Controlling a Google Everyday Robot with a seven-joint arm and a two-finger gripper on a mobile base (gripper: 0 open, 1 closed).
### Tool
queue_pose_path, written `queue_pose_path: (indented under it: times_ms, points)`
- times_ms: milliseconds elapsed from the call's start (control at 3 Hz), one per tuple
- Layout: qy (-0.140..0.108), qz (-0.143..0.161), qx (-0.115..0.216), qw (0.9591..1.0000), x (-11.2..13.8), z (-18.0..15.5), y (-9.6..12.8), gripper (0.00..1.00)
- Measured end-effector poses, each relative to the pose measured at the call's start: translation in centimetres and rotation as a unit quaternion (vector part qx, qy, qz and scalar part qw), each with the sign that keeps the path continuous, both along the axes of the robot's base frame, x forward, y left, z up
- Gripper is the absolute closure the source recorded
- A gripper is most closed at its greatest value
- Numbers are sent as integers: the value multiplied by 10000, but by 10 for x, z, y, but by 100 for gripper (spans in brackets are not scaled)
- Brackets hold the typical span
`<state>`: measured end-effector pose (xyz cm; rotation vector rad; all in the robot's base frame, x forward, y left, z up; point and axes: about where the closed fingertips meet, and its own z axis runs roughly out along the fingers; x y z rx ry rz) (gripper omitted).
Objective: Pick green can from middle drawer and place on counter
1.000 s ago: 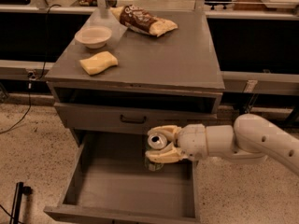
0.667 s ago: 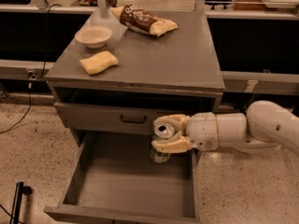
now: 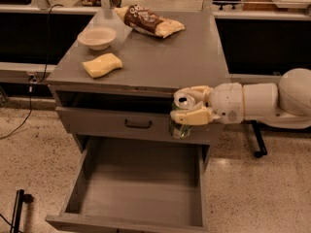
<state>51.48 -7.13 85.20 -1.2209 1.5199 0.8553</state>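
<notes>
My gripper is shut on the green can, holding it upright with its silver top and pull-tab showing between the cream fingers. The can hangs in front of the upper drawer front, just below the counter's front edge and above the right rear of the open middle drawer. The drawer's bare grey floor holds nothing. The counter is the grey cabinet top behind and above the can. My white arm reaches in from the right.
On the counter are a pale bowl, a yellow sponge and a brown chip bag. A closed drawer front with a dark bar handle sits above the open drawer. Speckled floor surrounds the cabinet; a cable hangs at left.
My gripper has lifted the green can up out of the middle drawer, from near the drawer's rear to just under the counter's front edge, moving slightly right.
</notes>
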Motion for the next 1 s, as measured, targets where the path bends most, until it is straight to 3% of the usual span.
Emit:
queue_pose_path:
  times_ms: [667,1000]
  points:
    - [-110,-440,-276,9986,79,58,-4,100]
    - [-179,-724,-207,9970,127,81,3,100]
